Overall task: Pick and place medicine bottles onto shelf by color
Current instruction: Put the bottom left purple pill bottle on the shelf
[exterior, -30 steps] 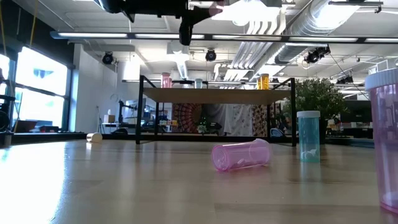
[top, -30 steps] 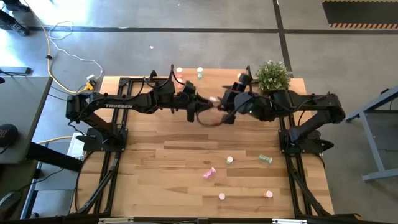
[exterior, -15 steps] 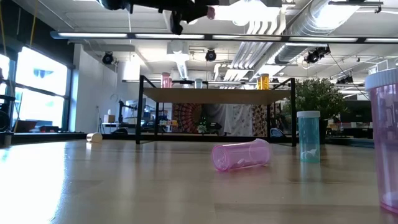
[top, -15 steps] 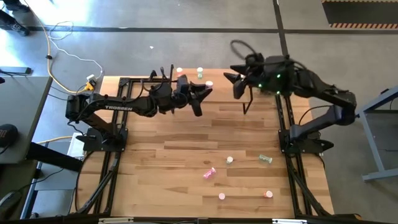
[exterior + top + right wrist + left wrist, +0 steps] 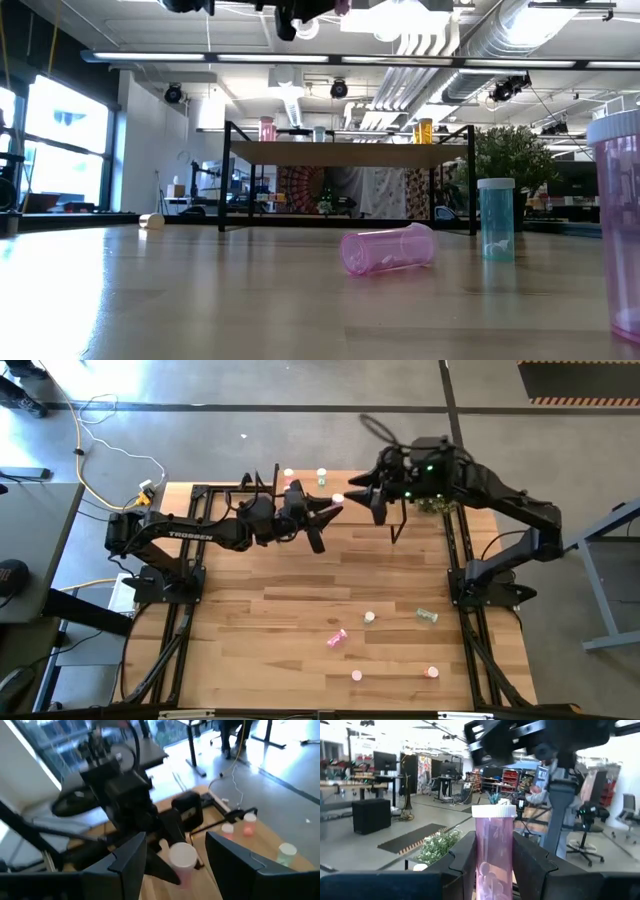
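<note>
We see the left end effector [image 5: 495, 862] clamped on a pink bottle [image 5: 494, 851] high above the tabletop [image 5: 330, 595] (plenty of room below); the right end effector [image 5: 176, 851] faces it, fingers apart.

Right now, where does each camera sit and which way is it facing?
High: overhead, straight down on the table; both arms show.
Low: tabletop height, level toward the shelf; arm parts at top edge.
Left wrist: past the left gripper, shut on the pink bottle, toward the right arm.
Right wrist: past the open right gripper, toward the left arm.
Shared: both wrist views show the pink bottle.
</note>
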